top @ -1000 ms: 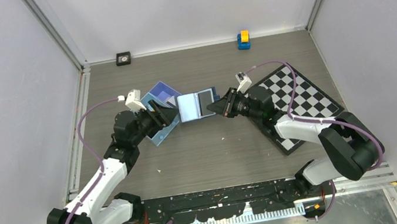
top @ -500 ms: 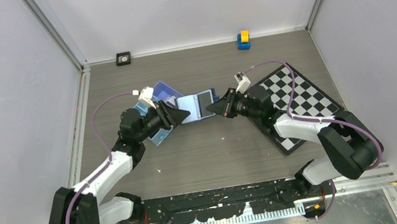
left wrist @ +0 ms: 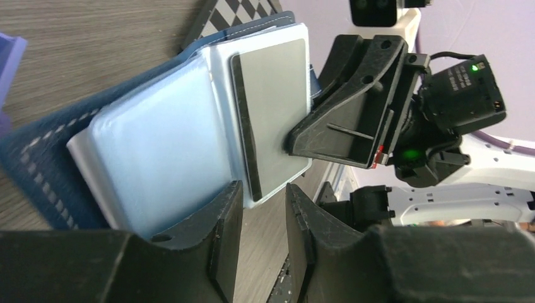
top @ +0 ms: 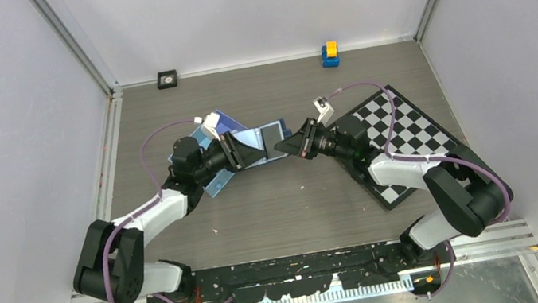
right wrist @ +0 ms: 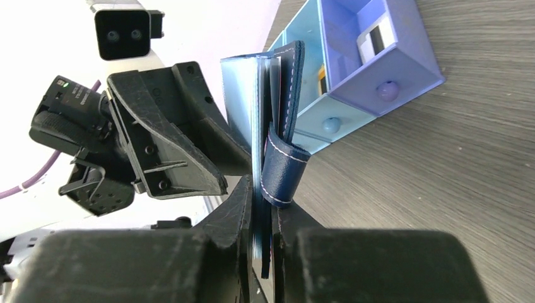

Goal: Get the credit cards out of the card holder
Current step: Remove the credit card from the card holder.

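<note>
Clearly, right jaws pinch the open card holder (left wrist: 158,145), a grey card (left wrist: 274,107) inside; left jaws stand parted beside it.

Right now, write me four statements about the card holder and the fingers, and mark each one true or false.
1. The right fingers are clamped on the card holder. True.
2. The card holder lies folded shut on the checkerboard. False: it is spread open between the two arms, to the left of the checkerboard.
3. A grey card with a dark stripe sits in one half of the card holder. True.
4. The left fingers are pressed tight together. False: a gap shows between them, right at the card holder's near edge.
</note>
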Motion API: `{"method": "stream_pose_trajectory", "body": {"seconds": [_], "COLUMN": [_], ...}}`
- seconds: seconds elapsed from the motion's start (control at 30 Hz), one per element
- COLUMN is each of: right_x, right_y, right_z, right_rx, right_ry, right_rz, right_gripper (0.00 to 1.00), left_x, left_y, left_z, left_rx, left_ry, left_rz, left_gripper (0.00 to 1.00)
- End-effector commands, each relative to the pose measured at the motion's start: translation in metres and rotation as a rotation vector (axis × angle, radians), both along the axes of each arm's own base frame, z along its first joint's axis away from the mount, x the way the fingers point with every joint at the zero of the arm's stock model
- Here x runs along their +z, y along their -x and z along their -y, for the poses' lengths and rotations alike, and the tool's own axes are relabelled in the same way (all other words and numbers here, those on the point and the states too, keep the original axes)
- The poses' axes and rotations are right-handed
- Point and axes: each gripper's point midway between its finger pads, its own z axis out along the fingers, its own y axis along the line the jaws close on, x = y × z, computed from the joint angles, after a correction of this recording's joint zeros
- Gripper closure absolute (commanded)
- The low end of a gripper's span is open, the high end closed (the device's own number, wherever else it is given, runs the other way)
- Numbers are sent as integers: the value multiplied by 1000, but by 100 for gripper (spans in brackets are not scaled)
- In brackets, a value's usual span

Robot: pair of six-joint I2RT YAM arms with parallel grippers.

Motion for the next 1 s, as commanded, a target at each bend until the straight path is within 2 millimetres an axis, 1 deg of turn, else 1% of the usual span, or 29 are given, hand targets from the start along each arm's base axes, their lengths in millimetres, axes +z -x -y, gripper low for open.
{"method": "stream_pose_trajectory", "body": {"seconds": [0.0,0.2,0.3,0.4,0.47,0.5,0.57,0.63,0.67,0.77,0.9,0.93,0.97], "right_x": [45,53,54,54,54,53,54,54,53,50,47,45,37], "right_y": [3,10,11,11,11,11,13,14,14,16,15,13,10], "right_z": [-14,-20,-20,-20,-20,-21,-23,-25,-26,-30,-33,-34,-33], "right_rx": [84,147,151,145,146,151,169,179,184,200,210,204,187], "right_ry": [-122,-186,-188,-184,-182,-183,-189,-193,-189,-182,-176,-162,-131], "right_rz": [104,115,116,121,120,117,116,119,116,112,100,96,71], "right_gripper": [100,99,100,100,100,100,100,100,100,100,99,99,99], "left_x": [32,29,25,20,20,22,27,32,34,36,51,55,59], "left_y": [-1,-3,-6,-11,-11,-10,-8,-7,-7,-6,-1,1,2], "left_z": [13,15,10,1,0,1,5,8,9,10,10,9,9], "left_rx": [-75,-94,-69,-20,-14,-25,-58,-91,-97,-108,-132,-139,-144], "left_ry": [96,133,130,103,105,115,147,185,199,217,272,283,289], "left_rz": [61,16,0,-17,-11,-12,-9,-4,3,-9,34,46,60], "left_gripper": [67,66,64,59,59,59,64,72,75,76,77,79,81]}}
